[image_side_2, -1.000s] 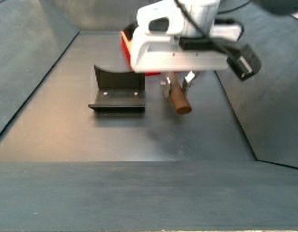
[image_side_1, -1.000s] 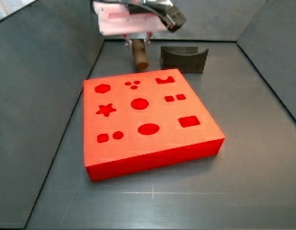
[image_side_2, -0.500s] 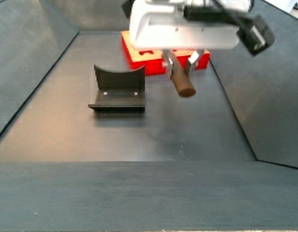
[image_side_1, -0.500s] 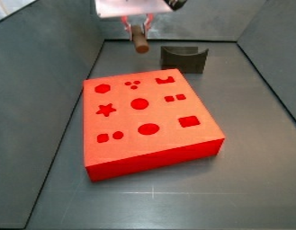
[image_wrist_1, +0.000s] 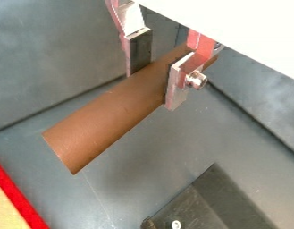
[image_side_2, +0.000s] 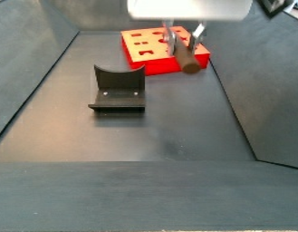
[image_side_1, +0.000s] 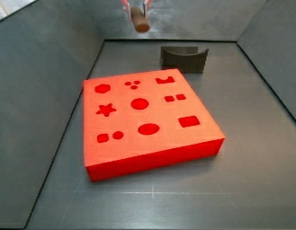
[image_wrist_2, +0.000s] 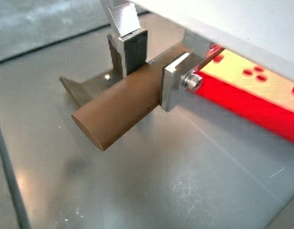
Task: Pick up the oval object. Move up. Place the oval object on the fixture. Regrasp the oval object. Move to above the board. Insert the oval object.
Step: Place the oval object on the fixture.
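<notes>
My gripper (image_wrist_1: 161,67) is shut on the oval object (image_wrist_1: 113,125), a brown rod that sticks out from between the fingers. The gripper (image_wrist_2: 157,70) grips the oval object (image_wrist_2: 119,112) the same way in both wrist views. In a side view the oval object (image_side_1: 140,18) hangs high above the floor, behind the red board (image_side_1: 148,124). In a side view the oval object (image_side_2: 184,57) shows in front of the board (image_side_2: 145,43), up and to the right of the fixture (image_side_2: 117,89). The fixture (image_side_1: 183,57) stands beyond the board's far right corner.
Grey walls enclose the dark floor (image_side_2: 151,136). The fixture's base (image_wrist_1: 214,206) and the board's edge (image_wrist_1: 12,192) show below in a wrist view. The board (image_wrist_2: 250,89) lies beside the gripper in a wrist view.
The gripper has risen steadily with the oval object, from just above the floor to high above it. The board and fixture have not moved.
</notes>
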{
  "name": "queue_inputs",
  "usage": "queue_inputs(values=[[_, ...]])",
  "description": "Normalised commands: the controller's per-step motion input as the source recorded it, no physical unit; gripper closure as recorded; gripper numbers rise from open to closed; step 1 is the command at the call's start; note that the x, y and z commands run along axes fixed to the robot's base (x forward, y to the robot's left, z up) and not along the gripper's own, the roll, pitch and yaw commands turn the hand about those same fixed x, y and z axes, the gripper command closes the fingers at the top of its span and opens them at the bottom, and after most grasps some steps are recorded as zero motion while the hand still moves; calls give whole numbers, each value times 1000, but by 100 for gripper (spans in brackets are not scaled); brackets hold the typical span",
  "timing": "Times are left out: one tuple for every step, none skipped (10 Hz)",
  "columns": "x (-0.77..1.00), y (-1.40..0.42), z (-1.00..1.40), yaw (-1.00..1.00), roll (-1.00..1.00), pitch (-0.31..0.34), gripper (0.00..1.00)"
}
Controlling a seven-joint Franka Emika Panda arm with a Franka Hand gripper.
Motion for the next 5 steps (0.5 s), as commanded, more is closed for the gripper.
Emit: queue_inputs(values=[[-16,12,695,-9,32,44,100],[-8,15,464,-9,36,58,100],[-1,15,292,-8,38,68,100],[1000,-725,178,-407,-259,27,100],[1000,-691,75,-368,-256,45,100]])
